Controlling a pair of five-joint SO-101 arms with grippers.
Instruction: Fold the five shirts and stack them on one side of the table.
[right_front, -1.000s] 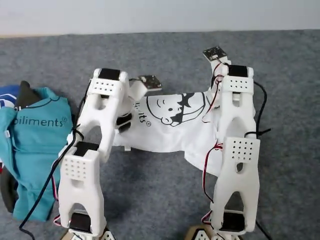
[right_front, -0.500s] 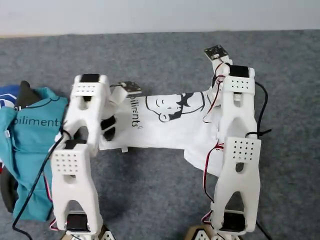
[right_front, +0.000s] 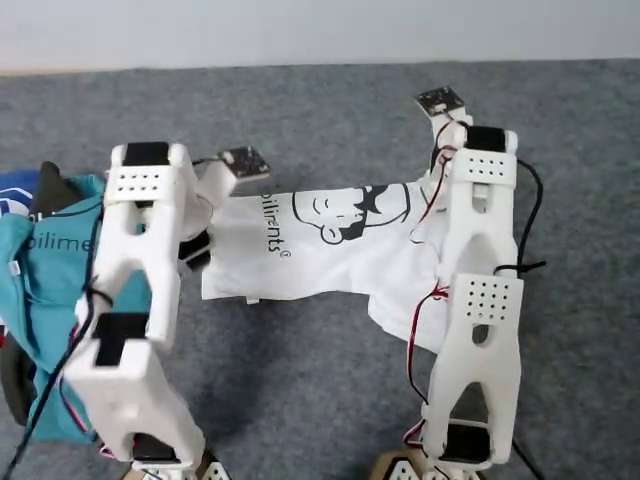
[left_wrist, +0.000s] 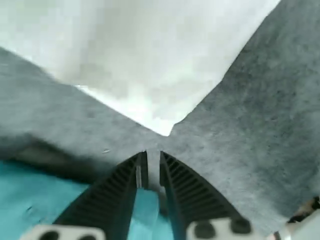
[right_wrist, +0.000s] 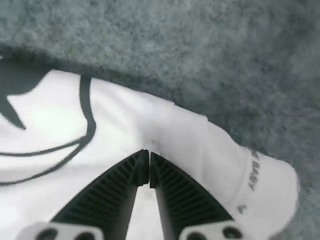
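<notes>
Clenched tight on nothing, the right claw (right_wrist: 149, 152) sits right at the white shirt (right_front: 330, 260), close to one of its short sleeves on the side toward the table's right edge. The left claw (left_wrist: 152, 155) hangs just off the shirt's opposite corner. Its jaws are parted by a thin slit and grasp nothing, and the corner lies flat on the table (right_front: 300, 110) a little way in front of the tips.

The white shirt sits in the middle of the table between the two arms. It is print side up and spread wide rather than folded, and its near right part is bunched under the right arm. At the left edge a teal shirt (right_front: 70, 290) lies draped over a heap, with a blue garment (right_front: 15, 190) poking out at the far end and a dark one (right_front: 15, 390) at the near end. That makes four garments that can be counted, and a fifth may be buried in the heap.

By the look of it, the job is at an early stage. The white shirt has been laid out but has no clean fold in it yet. The heap at the left looks rumpled, more like a waiting pile than a tidy stack. Folding this shirt, setting it to one side and working through the rest all seem to lie ahead.
</notes>
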